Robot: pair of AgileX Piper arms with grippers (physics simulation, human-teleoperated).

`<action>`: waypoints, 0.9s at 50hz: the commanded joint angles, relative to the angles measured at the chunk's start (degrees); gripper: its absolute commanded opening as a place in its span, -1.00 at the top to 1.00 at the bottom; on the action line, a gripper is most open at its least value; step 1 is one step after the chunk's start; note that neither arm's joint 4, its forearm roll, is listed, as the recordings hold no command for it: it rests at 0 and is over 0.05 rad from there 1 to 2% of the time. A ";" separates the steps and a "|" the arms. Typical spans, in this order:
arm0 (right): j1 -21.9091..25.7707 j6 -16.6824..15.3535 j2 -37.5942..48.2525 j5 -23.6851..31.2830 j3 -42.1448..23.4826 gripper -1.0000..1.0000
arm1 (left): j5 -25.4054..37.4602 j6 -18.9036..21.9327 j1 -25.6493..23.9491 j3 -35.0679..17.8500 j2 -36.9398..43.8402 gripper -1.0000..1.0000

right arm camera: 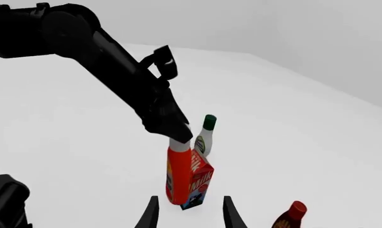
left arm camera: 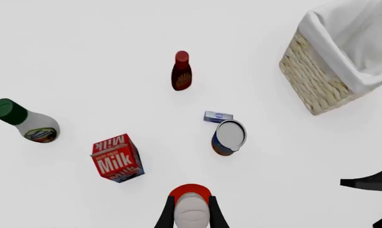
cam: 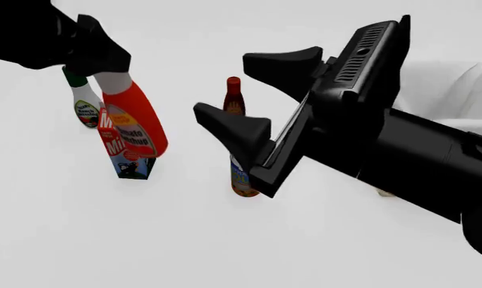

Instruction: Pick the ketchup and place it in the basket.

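The ketchup, an orange-red squeeze bottle with a white cap, hangs tilted in front of the milk carton. My left gripper is shut on its cap end. The left wrist view shows the ketchup from above, between the fingers of the left gripper. The right wrist view shows the ketchup under the left gripper. My right gripper is open and holds nothing; it is raised over the table's middle, pointing at the bottle. The right gripper shows again in its own wrist view. The basket lies at the right, mostly hidden behind the right arm. The basket is wicker with a white lining.
A red milk carton stands just behind the ketchup, a white bottle with a green cap beyond it. A slim dark red bottle, a can and a small blue box stand between them and the basket.
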 commanded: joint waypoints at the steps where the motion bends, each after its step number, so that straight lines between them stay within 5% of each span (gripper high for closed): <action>1: -0.04 0.25 2.81 -2.14 -0.31 -1.00 | 0.01 0.19 -0.78 0.59 -0.84 1.00; 45: 2.63 2.06 8.09 -2.93 -4.37 -1.00 | 1.16 -1.51 -3.76 1.78 -2.60 1.00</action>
